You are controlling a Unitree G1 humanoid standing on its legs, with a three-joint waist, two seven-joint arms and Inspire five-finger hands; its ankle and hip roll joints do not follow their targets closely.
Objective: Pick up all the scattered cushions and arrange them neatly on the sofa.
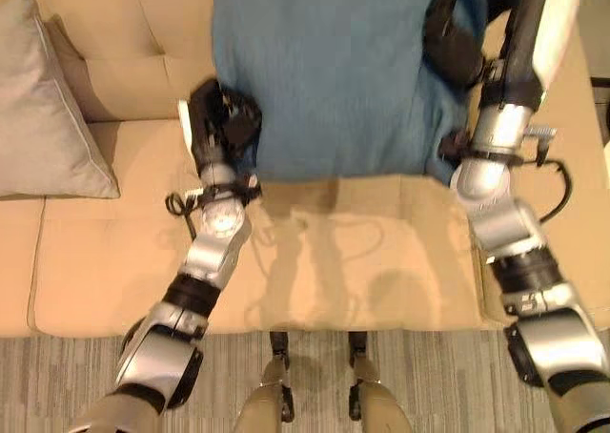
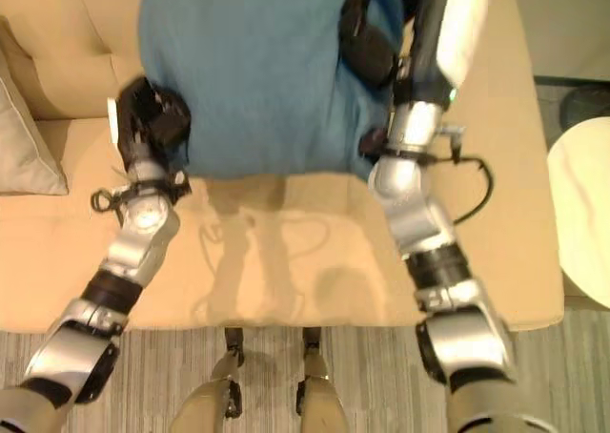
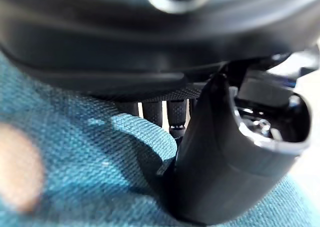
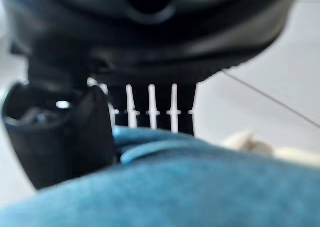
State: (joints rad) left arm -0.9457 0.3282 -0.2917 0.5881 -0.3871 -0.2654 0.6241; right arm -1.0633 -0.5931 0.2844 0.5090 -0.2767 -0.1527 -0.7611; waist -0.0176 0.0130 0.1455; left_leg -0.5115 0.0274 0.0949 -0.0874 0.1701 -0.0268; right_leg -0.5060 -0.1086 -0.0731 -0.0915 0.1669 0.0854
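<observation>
In front of the tan tufted fabric sofa point(image 1: 114, 261) lay grey striped carpet point(image 1: 57, 357), with a pale grey square cushion point(image 1: 43, 109) against the backrest. Each robot hand, left point(image 1: 221, 118) and right point(image 1: 453, 42), pinched an edge of the large teal woven cushion point(image 1: 334, 71) held over the seat (an uneven release would probably leave it crooked).

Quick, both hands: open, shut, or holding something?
Left hand: shut on the blue cushion, pinching its edge.
Right hand: shut on the same cushion, at its other edge.
</observation>
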